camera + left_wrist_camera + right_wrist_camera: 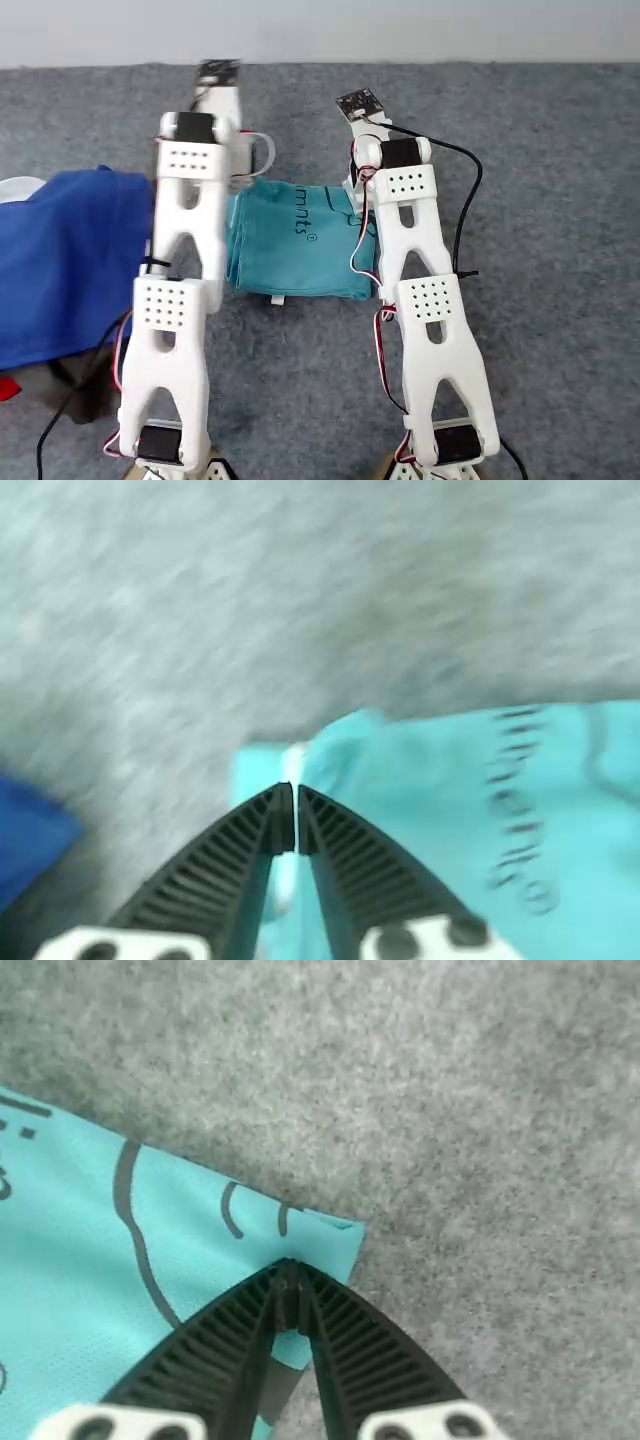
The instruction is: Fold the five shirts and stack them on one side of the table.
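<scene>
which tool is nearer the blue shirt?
Left. The left tool is above the teal shirt at the corner toward the blue shirt; the right tool grips the opposite corner, farther off.

Dark lettering (pixel 303 212) is printed across the folded teal fabric shirt (pixel 300 255); in the high view it is seen as a short row of small letters closed by a tiny circled mark (pixel 310 238), too small to be read with certainty. In the left wrist view the same lettering (pixel 515 800) is blurred. Curved dark printed lines (pixel 135 1230) are shown in the right wrist view, forming no legible word. No print can be made out on a small white tag (pixel 277 300) at the shirt's near edge.
</scene>
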Action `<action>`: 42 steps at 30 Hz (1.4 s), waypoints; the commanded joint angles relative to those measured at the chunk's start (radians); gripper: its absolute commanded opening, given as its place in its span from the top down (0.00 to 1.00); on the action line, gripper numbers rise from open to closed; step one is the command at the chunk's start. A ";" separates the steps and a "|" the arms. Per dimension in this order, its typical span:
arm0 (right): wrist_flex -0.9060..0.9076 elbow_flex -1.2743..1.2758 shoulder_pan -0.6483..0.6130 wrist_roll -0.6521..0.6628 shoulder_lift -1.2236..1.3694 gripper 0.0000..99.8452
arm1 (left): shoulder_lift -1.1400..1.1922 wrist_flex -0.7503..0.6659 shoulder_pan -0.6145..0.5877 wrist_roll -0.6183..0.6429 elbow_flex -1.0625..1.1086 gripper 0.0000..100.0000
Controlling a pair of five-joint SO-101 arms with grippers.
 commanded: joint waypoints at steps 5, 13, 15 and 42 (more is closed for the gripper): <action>0.010 -0.021 0.008 -0.008 0.002 0.99 | 0.110 -0.095 0.025 -0.012 -0.050 0.99; 0.010 -0.021 0.008 -0.008 0.004 0.99 | 0.166 0.043 -0.121 -0.014 -0.125 0.99; 0.010 -0.021 0.008 -0.008 0.004 0.99 | 0.166 0.077 -0.153 -0.014 -0.157 0.99; 0.142 -0.017 -0.048 -0.009 -0.377 0.99 | -0.594 0.101 -0.407 -0.066 0.005 0.99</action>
